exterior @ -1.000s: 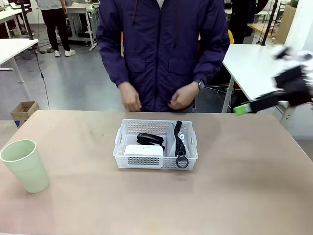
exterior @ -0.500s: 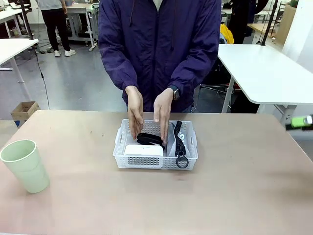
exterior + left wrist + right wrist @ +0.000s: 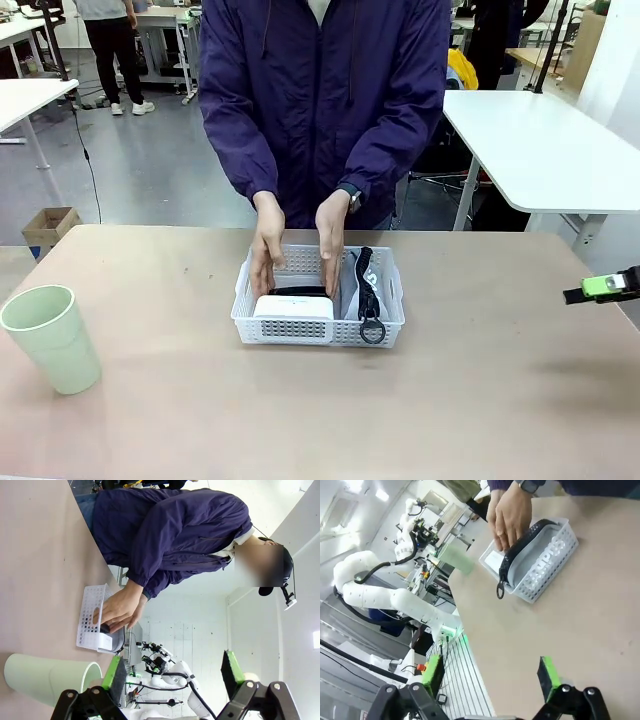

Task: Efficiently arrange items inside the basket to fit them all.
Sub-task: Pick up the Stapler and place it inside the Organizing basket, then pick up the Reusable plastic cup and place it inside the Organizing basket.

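Your pale green cup [image 3: 50,338] stands lower left on the counter [image 3: 480,400], well outside the central basket [image 3: 396,300], nearest your left pincer [image 3: 172,672], which gapes wide and empty; right pincer [image 3: 490,677] likewise.

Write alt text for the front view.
A person's hands reach into a white basket, flanking a stapler behind a white box; a strapped pouch lies in its right side. A green cup stands outside, far left.

– The white lattice-sided rectangular basket [image 3: 345,333]?
– Moulded plastic, smooth, with a faint sheen. The pale green tapered cup [image 3: 50,338] is plastic too, but matt.
– And the tan tabletop [image 3: 480,400]?
– Matt and smooth, like laminate. The person's dark purple jacket [image 3: 325,90] is thin cloth, slightly glossy.
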`<state>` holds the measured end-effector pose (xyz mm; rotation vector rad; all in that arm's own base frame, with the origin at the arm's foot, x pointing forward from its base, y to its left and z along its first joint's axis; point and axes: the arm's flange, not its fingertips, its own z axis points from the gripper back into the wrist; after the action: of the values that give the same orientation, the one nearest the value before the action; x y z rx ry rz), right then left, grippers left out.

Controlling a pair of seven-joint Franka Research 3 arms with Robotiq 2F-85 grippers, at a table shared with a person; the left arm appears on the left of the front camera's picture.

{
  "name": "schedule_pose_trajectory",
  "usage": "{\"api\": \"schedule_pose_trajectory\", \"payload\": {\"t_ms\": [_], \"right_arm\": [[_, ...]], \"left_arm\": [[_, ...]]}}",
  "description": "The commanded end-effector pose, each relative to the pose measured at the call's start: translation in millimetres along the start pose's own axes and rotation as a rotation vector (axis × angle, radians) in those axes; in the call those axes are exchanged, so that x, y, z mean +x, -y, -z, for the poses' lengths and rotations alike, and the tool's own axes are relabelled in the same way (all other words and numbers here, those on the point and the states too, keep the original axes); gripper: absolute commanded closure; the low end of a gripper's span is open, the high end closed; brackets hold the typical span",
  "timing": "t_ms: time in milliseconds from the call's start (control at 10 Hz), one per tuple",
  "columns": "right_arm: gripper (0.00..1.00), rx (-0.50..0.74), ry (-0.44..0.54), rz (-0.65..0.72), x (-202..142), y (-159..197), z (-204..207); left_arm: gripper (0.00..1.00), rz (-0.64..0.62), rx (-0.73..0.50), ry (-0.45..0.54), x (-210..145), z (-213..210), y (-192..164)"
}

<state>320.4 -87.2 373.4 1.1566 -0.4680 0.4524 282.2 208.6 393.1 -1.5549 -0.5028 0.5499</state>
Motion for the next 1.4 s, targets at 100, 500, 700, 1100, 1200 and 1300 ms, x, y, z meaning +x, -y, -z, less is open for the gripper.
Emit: {"api": "schedule_pose_trajectory", "payload": {"t_ms": [100,500,700,1100,1200,1300], "right_arm": [[0.0,-0.007,0.032,-0.015,5,-9,-5],[0.0,-0.007,0.032,-0.015,5,-9,-5],[0.0,-0.007,0.032,-0.015,5,-9,-5],[0.0,-0.007,0.032,-0.015,5,-9,-5],[0.0,-0.007,0.032,-0.015,5,-9,-5],[0.0,-0.007,0.032,-0.015,5,-9,-5]], "left_arm": [[0.0,0.014,-0.014,-0.003,-4,1,1],[0.0,0.014,-0.014,-0.003,-4,1,1],[0.0,0.014,-0.014,-0.003,-4,1,1],[0.0,0.014,-0.014,-0.003,-4,1,1],[0.0,0.0,0.0,0.0,0,0,0],[0.0,0.048,-0.029,-0.119,-7,15,13]]}}
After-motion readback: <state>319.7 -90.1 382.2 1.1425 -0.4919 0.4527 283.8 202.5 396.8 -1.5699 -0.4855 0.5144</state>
